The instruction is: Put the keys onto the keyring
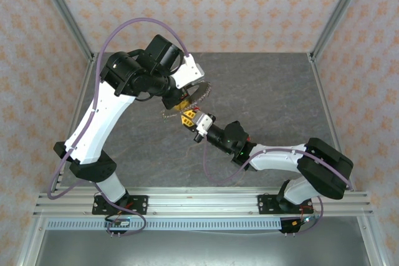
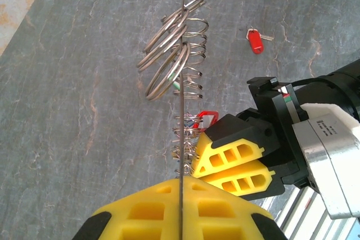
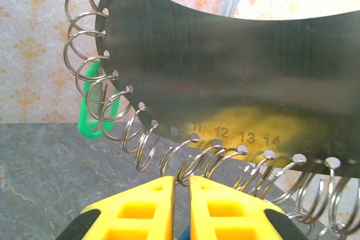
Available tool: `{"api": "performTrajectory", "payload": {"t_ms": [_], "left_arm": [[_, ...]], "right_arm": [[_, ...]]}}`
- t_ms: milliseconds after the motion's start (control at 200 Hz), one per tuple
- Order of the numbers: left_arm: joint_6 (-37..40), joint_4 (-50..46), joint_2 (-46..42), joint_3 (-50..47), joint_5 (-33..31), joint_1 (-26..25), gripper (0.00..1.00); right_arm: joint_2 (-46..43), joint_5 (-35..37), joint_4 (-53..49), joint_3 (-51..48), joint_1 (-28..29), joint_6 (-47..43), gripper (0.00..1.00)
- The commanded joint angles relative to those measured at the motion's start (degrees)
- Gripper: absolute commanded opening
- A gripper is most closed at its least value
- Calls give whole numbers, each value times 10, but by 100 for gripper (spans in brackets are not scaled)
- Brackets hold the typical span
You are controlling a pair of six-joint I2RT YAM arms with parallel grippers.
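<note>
The keyring [image 3: 225, 66] is a curved metal plate with numbered holes along its edge, nearly all carrying a wire split ring. It is held up above the table and appears edge-on [image 2: 183, 71] in the left wrist view. My left gripper [image 2: 181, 186] is shut on its upper edge. A green key [image 3: 93, 111] hangs from rings at the left, and a red key [image 2: 207, 117] hangs lower down. My right gripper [image 3: 180, 181] is at the ring under hole 11, jaws a narrow slit apart with a bit of blue deep between them. Another red key [image 2: 255, 40] lies on the table.
The grey stone-pattern table [image 1: 268, 98] is fenced by metal posts and patterned walls. Both arms meet at centre left, where the right gripper [image 1: 187, 118] sits just below the keyring [image 1: 198, 95]. The right arm [image 1: 274, 154] crosses the near right of the table.
</note>
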Motion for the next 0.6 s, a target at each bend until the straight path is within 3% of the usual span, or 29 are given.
{"api": "performTrajectory", "payload": {"t_ms": [0, 596], "left_arm": [[-12, 29, -22, -1, -21, -5, 0], [-13, 29, -24, -1, -14, -4, 0]], "right_arm": [[-15, 10, 19, 4, 5, -5, 14], [-15, 28, 26, 17, 6, -29, 16]]}}
